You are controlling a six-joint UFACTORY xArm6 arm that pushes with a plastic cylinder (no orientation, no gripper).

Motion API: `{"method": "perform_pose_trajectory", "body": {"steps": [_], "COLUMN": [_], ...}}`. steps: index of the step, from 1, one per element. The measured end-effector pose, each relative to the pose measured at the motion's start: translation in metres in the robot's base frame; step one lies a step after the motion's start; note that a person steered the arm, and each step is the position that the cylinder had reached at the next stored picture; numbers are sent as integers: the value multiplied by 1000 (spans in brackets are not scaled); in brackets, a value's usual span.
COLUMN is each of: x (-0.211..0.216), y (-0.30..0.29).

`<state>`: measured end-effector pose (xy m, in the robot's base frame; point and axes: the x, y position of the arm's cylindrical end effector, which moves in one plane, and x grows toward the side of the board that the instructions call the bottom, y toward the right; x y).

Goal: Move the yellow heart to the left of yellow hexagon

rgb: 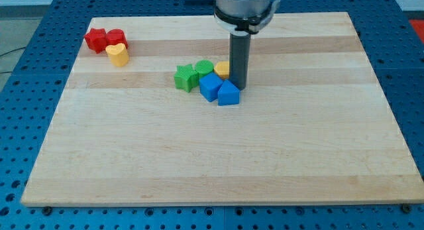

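The yellow heart (118, 54) lies near the board's top left, touching the red blocks just above it. The yellow hexagon (222, 69) sits near the board's middle, partly hidden behind my rod. My tip (238, 88) rests on the board right beside the hexagon, on its right, and just above the right blue block. The heart is far to the left of my tip.
Two red blocks (96, 39) (116, 37) sit side by side at the top left. A green star (185, 77) and a green block (204, 69) lie left of the hexagon. Two blue blocks (211, 87) (228, 94) lie below it. The wooden board (212, 157) sits on a blue perforated table.
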<state>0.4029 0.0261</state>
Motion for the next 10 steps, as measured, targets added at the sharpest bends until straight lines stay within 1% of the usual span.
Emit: {"method": "perform_pose_trajectory", "body": {"steps": [1,2,3,4,5,6,7,9,10], "x": [-19,-37,-56,-60,-61,-61,-62,-58,-66], "y": [-1,-16,-46,-30,-56,-114,-134,-245,-293]}}
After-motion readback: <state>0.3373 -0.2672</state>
